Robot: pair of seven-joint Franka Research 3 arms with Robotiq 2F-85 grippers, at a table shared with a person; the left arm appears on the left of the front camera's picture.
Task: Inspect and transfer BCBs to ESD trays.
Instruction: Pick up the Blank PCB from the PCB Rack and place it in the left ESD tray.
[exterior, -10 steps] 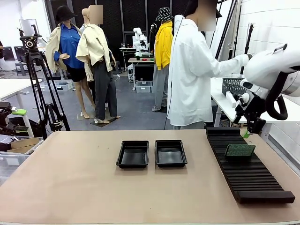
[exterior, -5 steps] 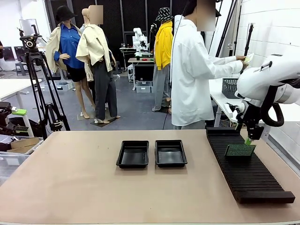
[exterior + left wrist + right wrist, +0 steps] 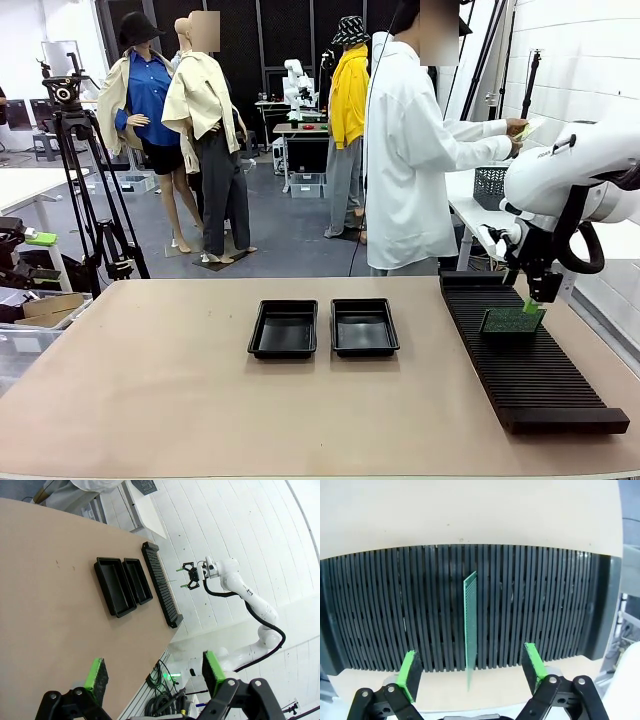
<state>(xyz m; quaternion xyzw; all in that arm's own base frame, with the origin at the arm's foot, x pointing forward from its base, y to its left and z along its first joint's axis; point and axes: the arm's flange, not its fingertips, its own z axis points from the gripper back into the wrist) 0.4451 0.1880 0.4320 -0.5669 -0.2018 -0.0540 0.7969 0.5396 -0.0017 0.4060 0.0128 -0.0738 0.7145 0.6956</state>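
Progress: barely begun, you may judge | both ESD trays [image 3: 284,306] lie empty mid-tabletop [image 3: 150,380] | one BCB [image 3: 470,615] stands on edge in the slotted rack [image 3: 540,385], 3 o'clock of the trays | right jaws spread, hovering just above it | left jaws spread, holding nothing

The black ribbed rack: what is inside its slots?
One green circuit board stands on edge in one slot of the rack. The slot's ribs hide its lowest edge.
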